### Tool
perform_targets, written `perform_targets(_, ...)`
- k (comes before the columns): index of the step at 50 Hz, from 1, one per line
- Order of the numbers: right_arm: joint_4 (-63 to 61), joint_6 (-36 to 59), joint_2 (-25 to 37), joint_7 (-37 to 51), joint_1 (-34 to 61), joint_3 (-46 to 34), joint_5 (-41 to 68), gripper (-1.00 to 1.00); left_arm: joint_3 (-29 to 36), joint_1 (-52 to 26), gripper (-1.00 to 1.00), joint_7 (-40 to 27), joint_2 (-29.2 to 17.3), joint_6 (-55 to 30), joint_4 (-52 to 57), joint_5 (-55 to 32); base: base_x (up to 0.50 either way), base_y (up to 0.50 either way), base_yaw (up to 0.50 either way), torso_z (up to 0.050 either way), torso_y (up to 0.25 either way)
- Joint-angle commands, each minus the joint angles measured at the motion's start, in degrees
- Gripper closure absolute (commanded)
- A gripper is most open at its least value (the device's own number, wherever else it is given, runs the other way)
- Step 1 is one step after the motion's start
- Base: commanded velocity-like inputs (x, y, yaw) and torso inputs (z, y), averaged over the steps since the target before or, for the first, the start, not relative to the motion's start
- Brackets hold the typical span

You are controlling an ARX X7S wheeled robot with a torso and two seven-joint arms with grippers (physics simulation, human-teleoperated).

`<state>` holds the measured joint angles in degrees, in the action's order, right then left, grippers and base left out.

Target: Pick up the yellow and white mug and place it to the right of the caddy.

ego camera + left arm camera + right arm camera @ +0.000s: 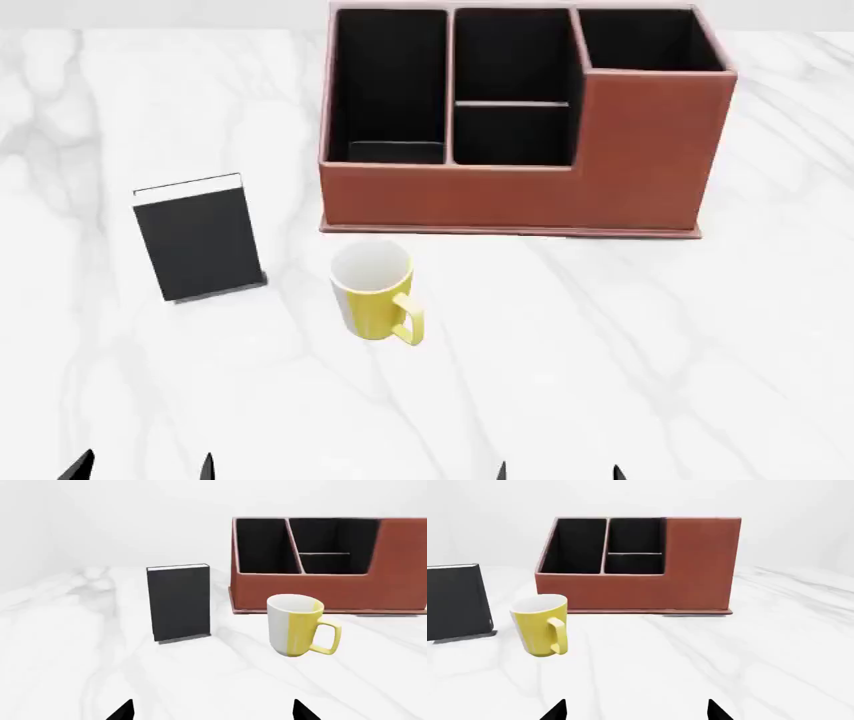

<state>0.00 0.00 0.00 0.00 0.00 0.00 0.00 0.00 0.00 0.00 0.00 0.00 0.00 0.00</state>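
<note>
With fingertips spread and holding nothing, the left gripper and right gripper wait at the bottom edge, so nothing is done: the yellow and white mug stands centre-left before the caddy, ungrasped.

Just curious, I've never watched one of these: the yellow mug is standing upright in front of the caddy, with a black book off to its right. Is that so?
Not quite. In the head view the book stands to the left of the mug, not its right. The rest holds: the mug is upright on the table, in front of the caddy.
</note>
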Motion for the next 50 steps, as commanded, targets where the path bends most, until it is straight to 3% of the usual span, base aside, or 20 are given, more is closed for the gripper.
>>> perform_targets(1,-0.18,-0.26,0.96,1.07,-0.42,-1.47,0.4,-1.0,1.08,0.41,-1.0,-1.15,-0.89,0.08,0.41,-0.83,0.0,0.0,0.0,0.0,0.0)
perform_targets(19,-1.22,0.54,3.25,3.98,-0.36,-3.76,3.4,-1.0,3.23,0.14,-1.0,-4.8,-3.17,-0.82,0.48,-3.76,0.0,0.0,0.0,0.0,0.0)
perform_targets(21,-5.19,3.89,2.92,3.42,-1.21,-2.59,7.71,-1.0,2.31,0.75,-1.0,-4.4,-3.19,-0.93,1.8,-6.36,0.0,0.0,0.0,0.0,0.0)
perform_targets(30,-30.66,13.13,5.25,8.06,-5.61,-3.16,4.97,-1.0,3.4,2.56,-1.0,-10.23,-4.98,-11.22,19.02,-1.56,0.0,0.0,0.0,0.0,0.0)
perform_targets(40,-47.95,20.6,6.67,9.89,-6.75,-1.88,7.84,-1.0,1.26,4.67,-1.0,-12.95,-6.94,-16.52,34.6,-0.78,0.0,0.0,0.0,0.0,0.0)
perform_targets(50,-59.99,27.58,10.82,13.93,-6.39,-7.76,5.32,-1.0,3.29,5.58,-1.0,-14.4,-8.57,-24.22,48.58,3.34,0.0,0.0,0.0,0.0,0.0)
